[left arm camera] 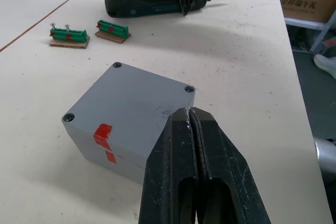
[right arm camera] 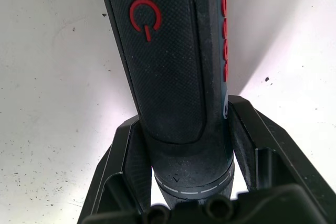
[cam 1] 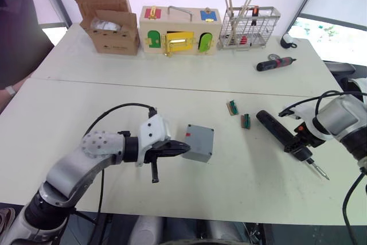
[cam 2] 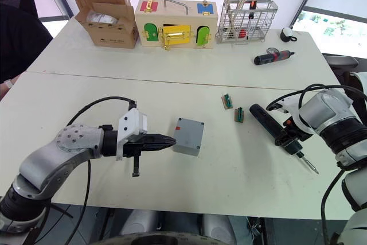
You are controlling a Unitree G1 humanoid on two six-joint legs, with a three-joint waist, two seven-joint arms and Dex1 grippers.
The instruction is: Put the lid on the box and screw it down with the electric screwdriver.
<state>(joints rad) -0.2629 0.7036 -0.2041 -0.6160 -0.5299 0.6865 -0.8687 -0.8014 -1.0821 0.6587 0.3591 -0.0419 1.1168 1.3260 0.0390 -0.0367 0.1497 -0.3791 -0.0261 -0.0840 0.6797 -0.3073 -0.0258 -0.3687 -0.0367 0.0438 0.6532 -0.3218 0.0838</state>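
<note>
Box [left arm camera: 131,111] edge beside pinched-closed left end effector [left arm camera: 191,121]; right end effector [right arm camera: 184,124] clamping electric screwdriver [right arm camera: 168,56].

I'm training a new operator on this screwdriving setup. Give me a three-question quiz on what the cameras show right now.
1. True or false: the lid is already on the box.
2. What do the right gripper fingers clamp? A) the small screwdriver B) the electric screwdriver C) a green terminal block
3. Fill in: the left gripper is ____, its tips at the box's edge.

Key: 1 true, with screws at three visible corners; 2 B; 3 shut.
</note>
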